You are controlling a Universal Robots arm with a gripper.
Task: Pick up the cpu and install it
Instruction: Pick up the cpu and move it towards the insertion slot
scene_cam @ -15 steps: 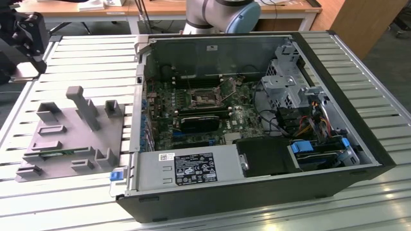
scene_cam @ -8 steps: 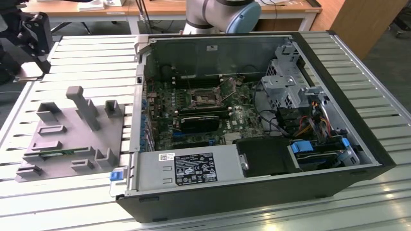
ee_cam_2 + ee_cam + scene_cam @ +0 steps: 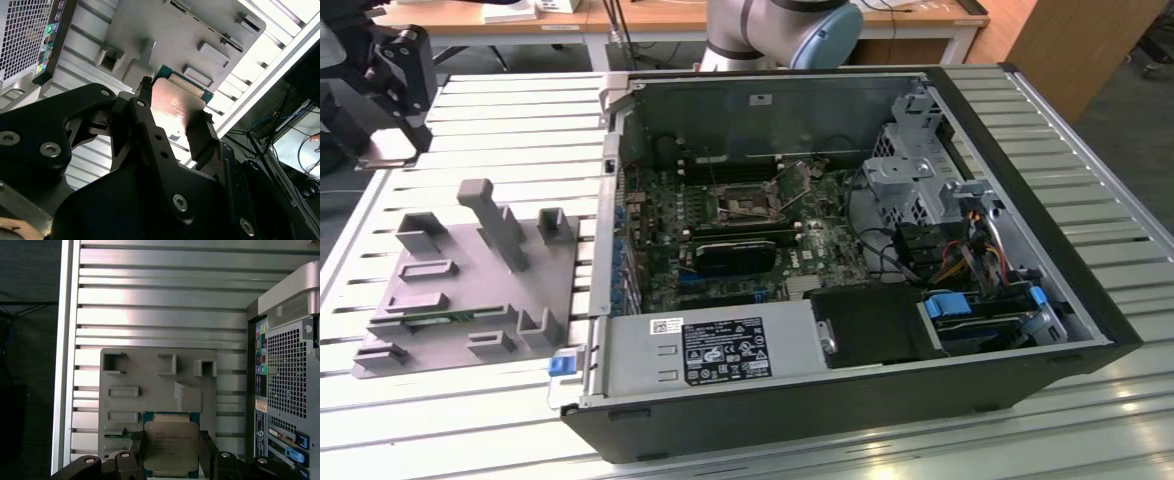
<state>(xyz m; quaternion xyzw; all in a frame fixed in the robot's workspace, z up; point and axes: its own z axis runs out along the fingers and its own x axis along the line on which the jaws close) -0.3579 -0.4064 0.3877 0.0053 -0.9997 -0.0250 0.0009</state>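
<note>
**A:** Fingers (image 3: 207, 449) of your gripper (image 3: 172, 452) are pinched on two opposite edges of the cpu (image 3: 171, 440), its silver lid facing the first wrist view.

**B:** Where is it held?

**A:** Near the grey fixture (image 3: 150, 370) on the slatted table (image 3: 160, 295), just beside the computer case (image 3: 854, 120).

**B:** What's in each?

**A:** The case lies open, with the motherboard (image 3: 720, 230), its black socket (image 3: 750, 205) and a power supply (image 3: 707, 350) inside. A green strip (image 3: 117, 435) sits in one fixture slot.

Open computer case (image 3: 854, 425) beside grey, seemingly plastic fixture (image 3: 454, 300); slatted table (image 3: 520, 130).
</note>
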